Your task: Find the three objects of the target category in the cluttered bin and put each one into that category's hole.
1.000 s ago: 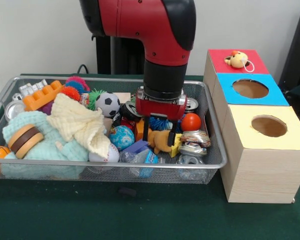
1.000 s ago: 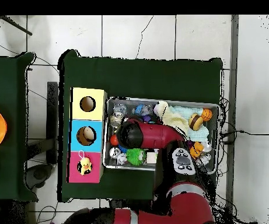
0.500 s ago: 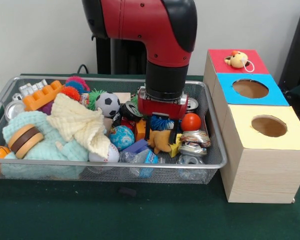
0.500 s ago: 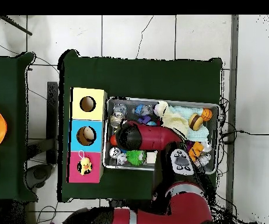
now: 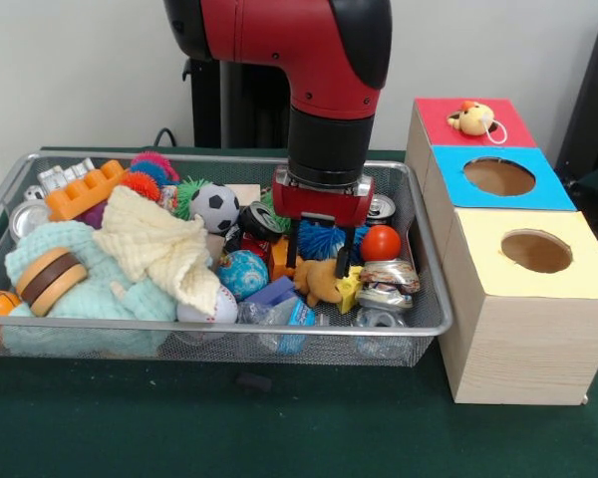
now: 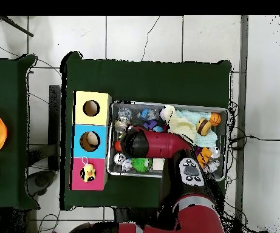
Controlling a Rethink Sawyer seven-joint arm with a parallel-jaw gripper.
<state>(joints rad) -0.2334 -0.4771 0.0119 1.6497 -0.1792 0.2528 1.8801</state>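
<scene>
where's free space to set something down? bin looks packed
Bin is crowded edge to edge; the gripper hangs over the toys at its box-side end. Free: green table along the bin's camera-side rim, and the strip in front of the yellow box. Red box top is bare apart from the duck toy.

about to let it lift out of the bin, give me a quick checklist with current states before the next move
1. Gripper over the bin, right half: ok.
2. Jaws shut on something: no, they are open; the blue spiky ball sits between them, the orange animal toy just below.
3. Neighbours clear of the lift: not ok, the red ball and a can crowd close.
4. Blue hole and yellow hole uncovered: ok.
5. Red box top free: not ok, a duck toy lies on it.
</scene>
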